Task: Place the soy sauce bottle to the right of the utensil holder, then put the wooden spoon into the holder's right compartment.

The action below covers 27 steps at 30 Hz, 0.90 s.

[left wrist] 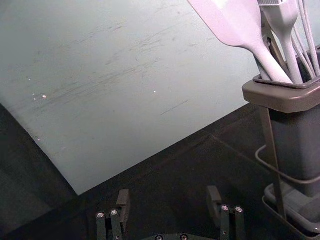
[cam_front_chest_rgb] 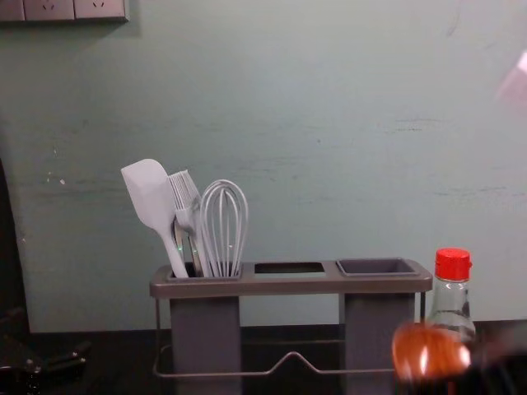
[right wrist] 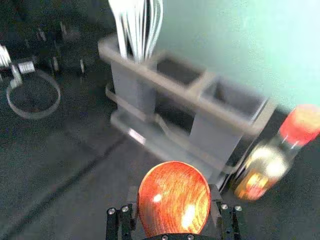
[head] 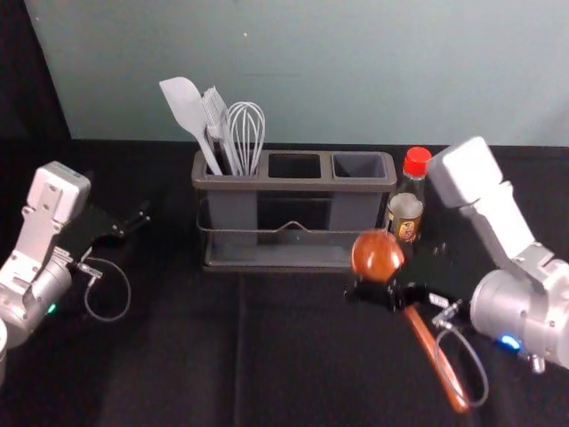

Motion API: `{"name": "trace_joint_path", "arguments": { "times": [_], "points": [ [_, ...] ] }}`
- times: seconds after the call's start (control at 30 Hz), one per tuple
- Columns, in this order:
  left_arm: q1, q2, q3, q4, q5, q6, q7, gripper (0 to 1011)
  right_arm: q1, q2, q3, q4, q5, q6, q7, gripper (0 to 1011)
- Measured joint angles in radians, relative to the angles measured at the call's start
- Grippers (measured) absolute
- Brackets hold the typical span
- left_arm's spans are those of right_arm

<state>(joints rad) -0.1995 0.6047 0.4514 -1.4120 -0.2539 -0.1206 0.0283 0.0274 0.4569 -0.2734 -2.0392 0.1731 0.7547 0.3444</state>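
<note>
Right jaws around spoon [head: 378, 255] (whisk [head: 247, 132] in holder [head: 298, 185])

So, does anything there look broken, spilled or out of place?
I see no spill, and the bottle stands upright. One oddity: the holder seems to lack a middle cup. In the chest view, the wall shows through between the left cup and right cup. The wall also has some scuffs.
</note>
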Motion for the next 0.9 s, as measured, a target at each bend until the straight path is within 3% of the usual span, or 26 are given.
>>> {"name": "trace_joint_path", "arguments": {
  "times": [0.17,0.27,0.3,0.4,0.43,0.47,0.5,0.53,0.63,0.67,0.77,0.9],
  "points": [
    [0.0,0.0,0.0,0.0,0.0,0.0,0.0,1005,-0.031,-0.003,0.025,-0.048,-0.025,-0.112,-0.019,840],
    [0.0,0.0,0.0,0.0,0.0,0.0,0.0,1005,-0.051,0.001,0.03,-0.068,-0.058,-0.203,-0.036,839],
    [0.0,0.0,0.0,0.0,0.0,0.0,0.0,1005,-0.063,0.001,0.034,-0.072,-0.077,-0.259,-0.048,840],
    [0.0,0.0,0.0,0.0,0.0,0.0,0.0,1005,-0.083,-0.007,0.04,-0.075,-0.099,-0.338,-0.067,840],
    [0.0,0.0,0.0,0.0,0.0,0.0,0.0,1005,-0.094,-0.013,0.045,-0.074,-0.114,-0.392,-0.08,840],
    [0.0,0.0,0.0,0.0,0.0,0.0,0.0,1005,-0.098,-0.016,0.047,-0.072,-0.12,-0.417,-0.084,839],
    [0.0,0.0,0.0,0.0,0.0,0.0,0.0,1005,-0.108,-0.023,0.053,-0.064,-0.13,-0.478,-0.095,840],
    [0.0,0.0,0.0,0.0,0.0,0.0,0.0,1005,-0.108,-0.023,0.053,-0.064,-0.13,-0.478,-0.095,839],
    [0.0,0.0,0.0,0.0,0.0,0.0,0.0,1005,-0.127,-0.046,0.06,-0.038,-0.18,-0.647,-0.142,840],
    [0.0,0.0,0.0,0.0,0.0,0.0,0.0,1005,-0.127,-0.046,0.06,-0.038,-0.18,-0.647,-0.142,840],
    [0.0,0.0,0.0,0.0,0.0,0.0,0.0,1005,-0.131,-0.073,0.06,0.001,-0.244,-0.803,-0.201,839],
    [0.0,0.0,0.0,0.0,0.0,0.0,0.0,1005,-0.117,-0.094,0.058,0.038,-0.288,-0.922,-0.236,839]
  ]
}}
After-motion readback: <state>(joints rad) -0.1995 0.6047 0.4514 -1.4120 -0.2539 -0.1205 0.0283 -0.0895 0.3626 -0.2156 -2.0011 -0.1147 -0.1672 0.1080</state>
